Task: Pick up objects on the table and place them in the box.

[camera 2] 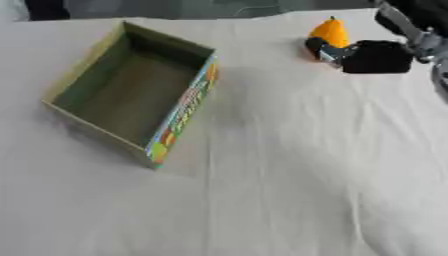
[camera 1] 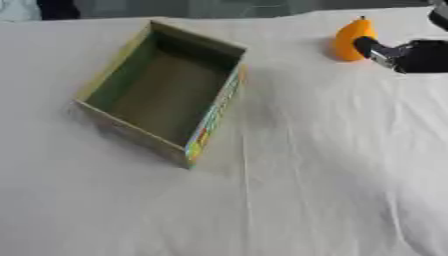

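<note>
While the black right hand (camera 2: 372, 56) reaches in, its fingertips (camera 2: 317, 47) are in front of the orange pear-shaped fruit (camera 2: 331, 31). They do not touch it yet. A nudge could roll it away from the empty green cardboard box (camera 2: 131, 95).

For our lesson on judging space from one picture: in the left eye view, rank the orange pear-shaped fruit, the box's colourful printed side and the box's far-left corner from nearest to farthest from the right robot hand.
1. Orange pear-shaped fruit: at the right robot hand, far right.
2. Colourful printed side: the box's right wall.
3. Far-left corner: the box's left end.
</note>
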Motion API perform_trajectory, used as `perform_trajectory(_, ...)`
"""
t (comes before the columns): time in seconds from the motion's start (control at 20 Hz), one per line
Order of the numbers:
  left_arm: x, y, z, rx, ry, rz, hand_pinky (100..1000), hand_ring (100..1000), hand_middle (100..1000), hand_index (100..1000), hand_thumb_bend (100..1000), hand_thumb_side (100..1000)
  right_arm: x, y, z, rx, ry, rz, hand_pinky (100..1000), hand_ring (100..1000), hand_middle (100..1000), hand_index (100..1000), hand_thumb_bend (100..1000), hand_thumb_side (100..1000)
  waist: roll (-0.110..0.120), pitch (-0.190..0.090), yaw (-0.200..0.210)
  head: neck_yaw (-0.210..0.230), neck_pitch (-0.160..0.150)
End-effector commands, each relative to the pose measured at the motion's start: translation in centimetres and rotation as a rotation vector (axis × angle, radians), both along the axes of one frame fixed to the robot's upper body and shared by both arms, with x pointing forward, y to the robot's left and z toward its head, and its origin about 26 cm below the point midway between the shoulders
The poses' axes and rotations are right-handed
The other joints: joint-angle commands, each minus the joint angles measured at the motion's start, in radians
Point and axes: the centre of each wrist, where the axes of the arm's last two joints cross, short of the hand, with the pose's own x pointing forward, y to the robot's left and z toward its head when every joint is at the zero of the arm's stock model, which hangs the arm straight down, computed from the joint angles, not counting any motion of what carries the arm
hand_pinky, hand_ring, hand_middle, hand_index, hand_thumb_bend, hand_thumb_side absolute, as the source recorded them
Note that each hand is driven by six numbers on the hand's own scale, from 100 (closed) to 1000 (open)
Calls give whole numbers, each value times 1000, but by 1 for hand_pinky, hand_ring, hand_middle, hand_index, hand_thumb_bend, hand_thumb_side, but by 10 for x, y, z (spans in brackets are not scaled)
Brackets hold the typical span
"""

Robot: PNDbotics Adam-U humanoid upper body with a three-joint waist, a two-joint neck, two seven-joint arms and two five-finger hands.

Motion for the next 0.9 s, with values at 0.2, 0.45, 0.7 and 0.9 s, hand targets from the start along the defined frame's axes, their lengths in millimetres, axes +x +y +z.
perform_trajectory(0.2, -4, 0, 10, 19, -32, -8, 801, 770, 754, 914, 100, 964, 9, -13, 21, -29, 13, -40, 868, 951, 862, 956, 462, 761, -6, -13, 3, -4, -33)
perform_trajectory(0.45, -4, 0, 10, 20, -30, -10, 801, 770, 754, 914, 100, 965, 20, -19, 25, -35, 36, -53, 868, 952, 862, 957, 462, 758, -7, -13, 3, 0, -35)
perform_trajectory(0.7, -3, -1, 11, 26, -28, -15, 801, 769, 755, 914, 100, 965, 30, -21, 31, -36, 57, -99, 868, 958, 876, 964, 476, 681, -8, -8, 14, 1, -45)
perform_trajectory(0.9, -3, -1, 11, 28, -28, -17, 801, 769, 755, 914, 100, 965, 46, -23, 34, -16, 129, -122, 870, 963, 881, 969, 517, 655, -7, -5, 18, -3, -67)
